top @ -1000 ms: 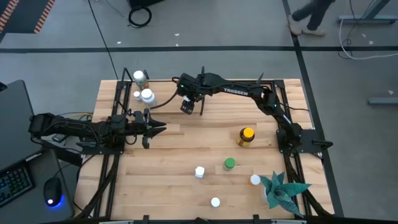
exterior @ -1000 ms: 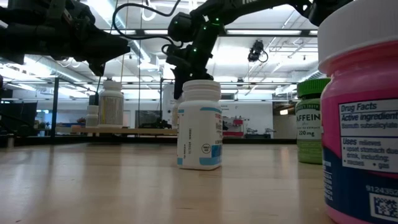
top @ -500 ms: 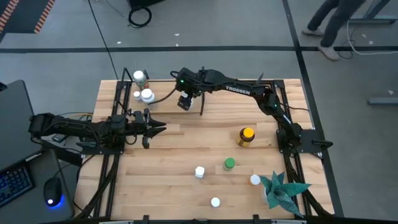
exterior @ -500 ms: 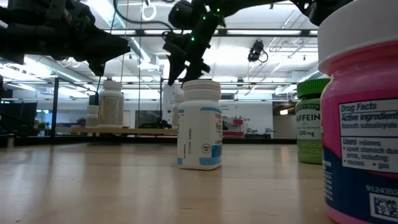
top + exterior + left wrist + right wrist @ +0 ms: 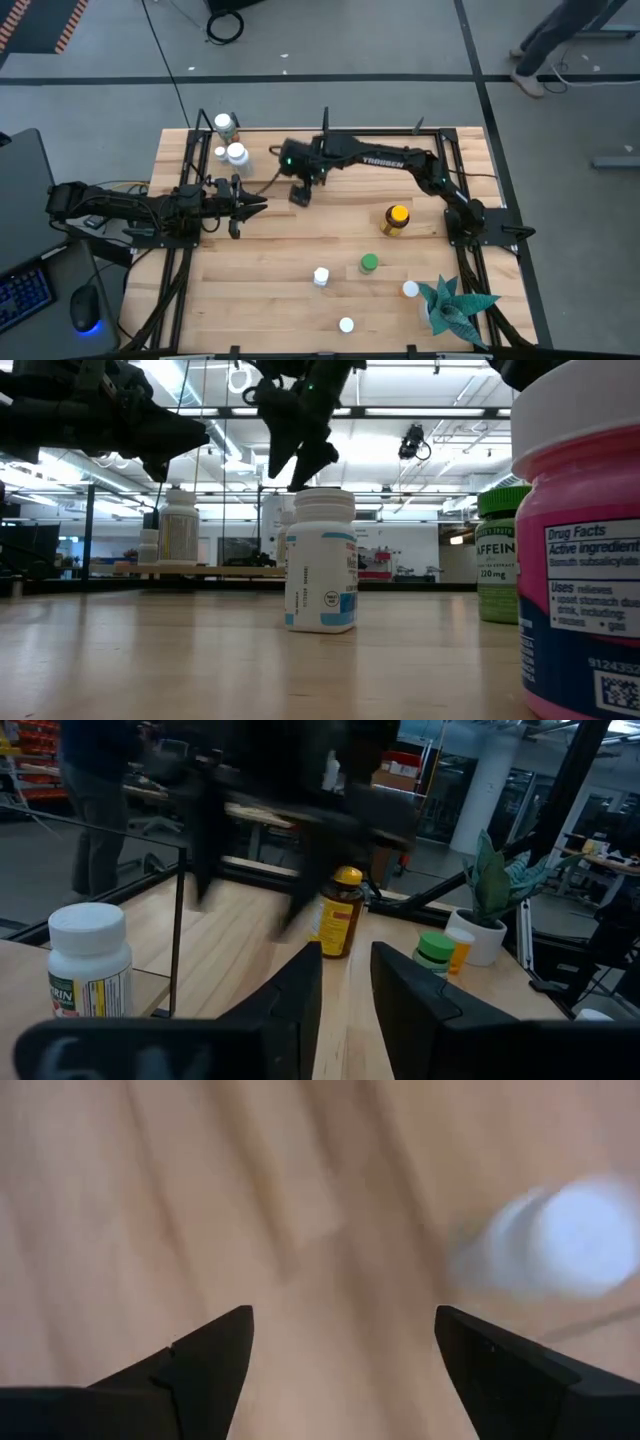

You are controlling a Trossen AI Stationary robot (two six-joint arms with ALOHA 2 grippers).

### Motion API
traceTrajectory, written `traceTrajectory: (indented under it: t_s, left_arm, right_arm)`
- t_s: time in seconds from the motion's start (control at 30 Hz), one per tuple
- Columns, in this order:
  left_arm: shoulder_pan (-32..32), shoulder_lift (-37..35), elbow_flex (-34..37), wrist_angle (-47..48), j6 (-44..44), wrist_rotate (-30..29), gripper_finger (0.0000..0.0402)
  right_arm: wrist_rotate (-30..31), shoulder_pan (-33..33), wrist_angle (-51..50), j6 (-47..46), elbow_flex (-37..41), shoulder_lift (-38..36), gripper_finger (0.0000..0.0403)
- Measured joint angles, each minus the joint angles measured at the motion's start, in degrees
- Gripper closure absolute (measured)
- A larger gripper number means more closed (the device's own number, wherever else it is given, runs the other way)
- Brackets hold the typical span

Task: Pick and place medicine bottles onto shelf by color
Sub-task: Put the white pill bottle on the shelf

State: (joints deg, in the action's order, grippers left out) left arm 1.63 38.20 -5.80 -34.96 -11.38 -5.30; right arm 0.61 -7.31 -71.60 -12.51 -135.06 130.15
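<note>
Right gripper [image 5: 299,194], jaws wide and empty, hangs over mid-table between the shelved white bottles [image 5: 236,153] and the loose white-capped upright bottle [image 5: 321,276] nearer the front, closer to the latter than the left gripper [image 5: 252,208], narrowly parted.

"Drug Facts" – pink bottle [image 5: 585,560]; "220 mg" – green-cap bottle [image 5: 500,560]; "TROSSEN" – right arm [image 5: 385,161].
</note>
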Motion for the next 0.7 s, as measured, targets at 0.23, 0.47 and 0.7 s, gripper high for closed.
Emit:
traceTrajectory:
  t_s: [0.23,0.47,0.7]
  left_arm:
    - [0.0,0.0,0.0,0.0,-0.3,0.4,0.0314]
    - [0.0,0.0,0.0,-0.6,-0.4,1.1,0.0307]
    - [0.0,0.0,0.0,-0.5,0.1,1.5,0.0310]
  right_arm:
    - [3.4,6.8,-11.7,-5.8,0.0,0.0,0.0083]
    - [4.5,11.0,-18.3,-10.4,0.5,-0.1,0.0092]
    - [3.9,13.4,-16.6,-14.0,3.0,-1.9,0.0100]
